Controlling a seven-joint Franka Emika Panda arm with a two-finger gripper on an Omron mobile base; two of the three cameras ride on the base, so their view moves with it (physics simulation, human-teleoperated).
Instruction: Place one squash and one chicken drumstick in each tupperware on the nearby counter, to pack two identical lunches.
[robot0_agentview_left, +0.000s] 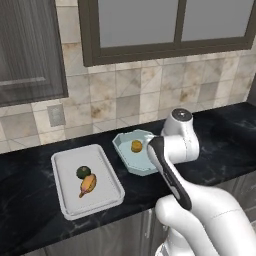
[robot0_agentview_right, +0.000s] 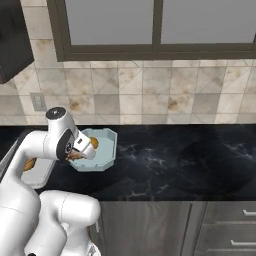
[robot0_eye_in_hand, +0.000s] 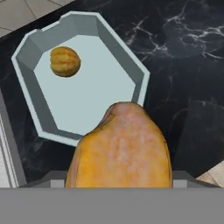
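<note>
My claw (robot0_eye_in_hand: 119, 186) grips a chicken drumstick (robot0_eye_in_hand: 120, 148) above the pale-blue octagonal tupperware (robot0_eye_in_hand: 38, 117) holding a yellow-orange squash (robot0_eye_in_hand: 64, 61), on the black counter (robot0_eye_in_hand: 183, 78).

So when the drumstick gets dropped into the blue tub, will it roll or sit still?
Probably settles quickly. The chicken drumstick is elongated and tapered, so it should flop onto its side rather than roll. Its glossy skin suggests it may slide a little, but the pale-blue tupperware has sloped walls that should contain it. It might nudge the round yellow squash, which looks likelier to roll.
</note>
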